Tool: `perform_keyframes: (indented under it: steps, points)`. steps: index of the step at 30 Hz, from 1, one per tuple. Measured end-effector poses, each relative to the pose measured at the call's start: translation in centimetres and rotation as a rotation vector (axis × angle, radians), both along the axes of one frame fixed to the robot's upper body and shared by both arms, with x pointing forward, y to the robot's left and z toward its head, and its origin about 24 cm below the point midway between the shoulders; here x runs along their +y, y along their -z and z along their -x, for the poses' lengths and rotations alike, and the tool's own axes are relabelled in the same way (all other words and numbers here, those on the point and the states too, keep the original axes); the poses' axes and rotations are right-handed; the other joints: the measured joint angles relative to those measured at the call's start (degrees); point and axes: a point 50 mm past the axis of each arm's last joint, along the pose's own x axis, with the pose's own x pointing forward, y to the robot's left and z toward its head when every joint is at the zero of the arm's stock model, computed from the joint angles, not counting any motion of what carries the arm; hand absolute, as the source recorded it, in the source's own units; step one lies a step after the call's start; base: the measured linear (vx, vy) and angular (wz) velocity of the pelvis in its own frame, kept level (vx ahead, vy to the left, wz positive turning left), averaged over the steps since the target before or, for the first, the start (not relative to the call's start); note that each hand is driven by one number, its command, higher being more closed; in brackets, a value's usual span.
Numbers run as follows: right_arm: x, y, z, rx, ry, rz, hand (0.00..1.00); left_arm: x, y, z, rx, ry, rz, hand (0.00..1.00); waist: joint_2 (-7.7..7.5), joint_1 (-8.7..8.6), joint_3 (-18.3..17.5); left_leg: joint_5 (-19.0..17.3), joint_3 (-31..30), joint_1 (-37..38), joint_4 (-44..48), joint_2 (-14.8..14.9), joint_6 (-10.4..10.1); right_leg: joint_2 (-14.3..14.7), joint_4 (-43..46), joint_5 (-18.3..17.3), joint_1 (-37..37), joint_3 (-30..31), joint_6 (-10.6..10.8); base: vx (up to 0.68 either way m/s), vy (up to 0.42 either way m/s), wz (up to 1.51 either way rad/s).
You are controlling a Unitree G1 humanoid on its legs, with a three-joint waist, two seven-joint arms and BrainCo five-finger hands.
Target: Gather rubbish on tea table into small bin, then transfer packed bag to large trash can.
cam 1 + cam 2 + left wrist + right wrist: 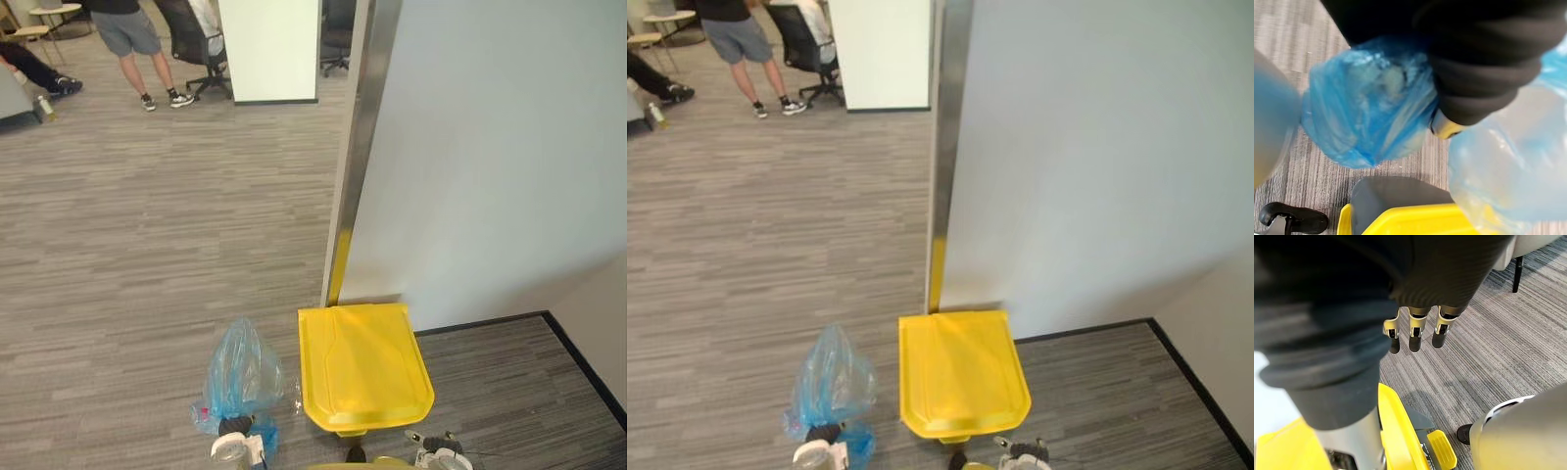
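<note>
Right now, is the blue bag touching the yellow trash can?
Apart. The right eye view shows a strip of grey floor between the blue rubbish bag and the yellow trash can.

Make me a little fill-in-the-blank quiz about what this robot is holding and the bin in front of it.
1. The trash can in front of the robot is ____ in colour.
2. Its lid is ____, lying flat on top.
3. The left hand grips a ____ plastic bag.
4. The right hand hangs with relaxed fingers and holds ____.

Missing words: yellow; closed; blue; nothing.
</note>
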Motion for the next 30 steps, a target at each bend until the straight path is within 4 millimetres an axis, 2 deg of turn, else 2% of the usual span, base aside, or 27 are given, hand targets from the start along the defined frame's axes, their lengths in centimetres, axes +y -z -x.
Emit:
perform_keyframes:
  steps: [1,4,6,8,9,10,11,12,13,14,17,19,21,26,29,30]
  points:
    - [0.2,0.0,-0.1,0.001,-0.012,-0.002,0.00,0.1,0.0,-0.1,-0.001,0.000,-0.003,1.00,-0.51,-0.07,0.2,0.7,1.1,0.4,-1.5,-0.8,0.8,-0.4,0.0,0.4,-0.7,1.1,0.6,-0.09,0.066,-0.36]
    - [0.4,-0.1,-0.7,-0.015,-0.025,-0.003,0.00,0.4,-0.1,-0.3,-0.002,0.019,-0.013,1.00,-1.20,-0.56,1.5,0.8,2.6,1.0,-1.3,-2.3,1.4,-1.9,1.0,1.2,-1.1,1.6,1.8,-0.07,0.073,-0.22]
    - [0.3,0.0,-0.1,-0.001,-0.022,-0.002,0.00,0.4,-0.1,-0.4,-0.002,0.018,-0.013,1.00,-1.49,-0.86,1.6,1.4,3.1,1.0,-1.2,-2.7,1.8,-2.6,0.8,1.6,-1.1,1.5,2.3,-0.02,0.060,-0.01]
    - [0.3,0.0,-0.1,0.002,-0.024,0.000,0.00,0.4,-0.1,-0.3,-0.003,0.016,-0.013,1.00,-1.01,-0.52,1.5,1.7,4.7,0.8,-1.6,-2.1,2.1,-2.8,0.3,1.6,-1.0,1.4,1.9,0.02,0.039,-0.20]
    - [0.1,0.0,-0.1,-0.001,-0.024,0.004,0.00,0.5,-0.1,-0.3,-0.002,0.011,-0.016,1.00,-0.77,-0.40,1.5,1.8,5.5,0.9,-1.7,-1.6,2.0,-3.3,7.2,-0.6,-2.4,0.3,-1.0,0.06,0.049,-0.24]
    - [0.1,0.0,-0.1,0.002,-0.022,0.003,0.00,0.6,-0.1,-0.2,0.000,0.009,-0.017,1.00,-0.85,-0.44,1.5,1.7,5.6,1.1,-1.7,-1.6,1.9,-3.5,9.4,-2.4,-2.2,0.3,-0.9,0.11,0.017,-0.26]
    - [0.3,0.1,0.1,0.007,-0.021,-0.003,0.00,0.7,-0.1,-0.1,-0.001,0.003,-0.019,1.00,-1.33,-0.13,1.0,1.5,6.3,1.3,-1.9,-1.9,1.5,-3.6,7.0,-5.1,-0.1,0.7,1.3,0.10,-0.016,-0.41]
    - [0.1,0.1,0.1,0.008,-0.023,0.001,0.00,0.7,0.0,0.0,0.005,-0.007,-0.015,1.00,-0.26,0.42,0.5,1.8,7.7,1.4,-2.2,-1.1,1.1,-2.0,3.8,-3.2,0.3,1.7,1.1,0.10,-0.023,-0.49]
    - [0.1,0.0,0.0,0.006,-0.023,0.004,0.00,0.6,0.0,0.1,0.008,-0.007,-0.011,1.00,0.03,0.55,0.0,1.8,8.2,1.2,-2.4,-0.8,1.0,-1.3,2.8,-2.7,0.3,2.0,0.9,0.09,-0.030,-0.51]
    - [-0.4,-0.1,-0.2,0.001,-0.011,0.011,0.00,0.3,0.2,0.2,0.016,-0.006,-0.002,1.00,1.08,0.35,0.2,2.1,8.2,1.3,-2.7,-0.7,0.7,-0.6,1.9,-2.0,0.2,2.7,0.7,0.09,-0.037,-0.26]
    - [-1.4,0.0,0.5,0.024,0.017,0.026,0.00,-0.3,0.3,0.1,0.024,0.001,0.014,1.00,2.24,0.11,0.8,2.8,7.6,3.0,-2.8,-0.8,0.9,-0.2,1.3,-2.0,2.3,3.1,0.7,0.07,-0.036,-0.05]
    - [-1.5,0.2,1.0,0.045,0.027,0.021,0.00,-0.2,0.3,0.2,0.030,0.002,0.013,1.00,2.18,-0.03,0.5,3.5,6.8,3.2,-2.8,-1.2,1.2,-0.5,0.2,-2.0,3.8,2.4,0.8,0.03,-0.014,0.24]
    - [-1.3,0.3,1.3,0.057,0.029,0.016,0.00,-0.1,0.3,0.0,0.026,0.004,0.009,1.00,1.39,-0.29,0.8,4.3,5.3,2.8,-2.8,-1.8,1.6,-1.2,-0.4,-1.6,4.2,1.8,1.0,-0.02,0.000,0.23]
    - [-0.9,0.2,0.4,0.042,0.009,0.010,0.00,0.4,0.2,-0.2,0.018,0.004,-0.003,1.00,0.45,-0.21,1.8,4.2,4.4,1.7,-1.1,-2.3,1.6,-1.6,-1.2,-0.9,3.4,2.7,0.8,-0.09,0.007,-0.05]
    - [-1.0,0.1,0.0,0.027,-0.006,0.018,0.00,0.3,0.2,-0.1,0.021,0.001,-0.002,1.00,0.56,-0.19,1.8,3.0,3.1,1.2,-0.6,-2.5,1.2,-1.0,-1.9,-0.1,1.3,5.5,1.5,-0.13,0.014,-0.43]
    - [-1.1,0.0,-0.3,0.017,-0.006,0.023,0.00,0.0,0.2,-0.1,0.020,0.001,0.006,1.00,1.40,-0.20,1.6,1.2,2.0,0.8,-0.6,-2.2,1.1,-0.4,-2.2,0.2,1.0,6.2,1.9,-0.11,0.069,-0.46]
